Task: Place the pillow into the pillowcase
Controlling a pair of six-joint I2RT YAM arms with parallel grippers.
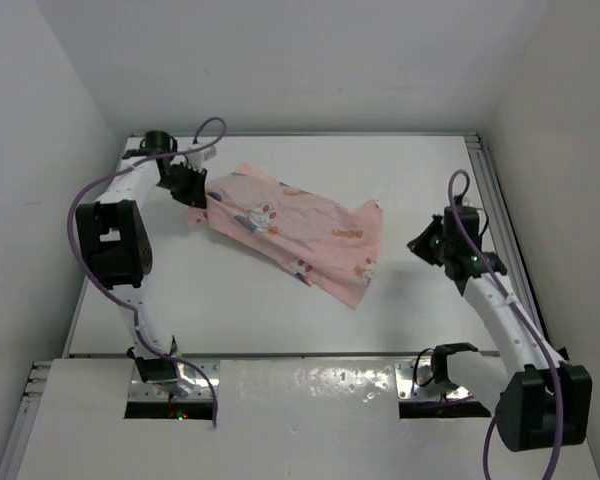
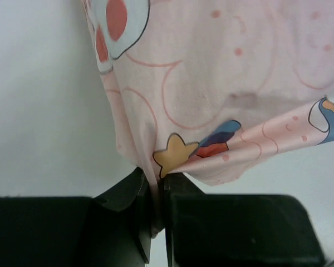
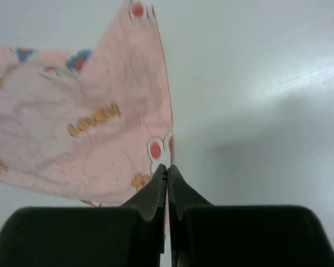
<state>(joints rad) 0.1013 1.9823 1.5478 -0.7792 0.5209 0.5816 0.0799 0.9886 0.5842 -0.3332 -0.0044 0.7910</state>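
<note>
Pillowcase (image 1: 295,230) on table (image 1: 280,320), left fingers (image 2: 125,206) at its far-left corner, right fingers (image 3: 150,197) rightward.

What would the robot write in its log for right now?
left gripper: shut on pillowcase corner | right gripper: shut, empty | pillow: not in view

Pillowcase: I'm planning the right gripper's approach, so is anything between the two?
Nothing visible: only bare table lies between the shut right gripper and the pillowcase. The left gripper pinches its far corner.
</note>
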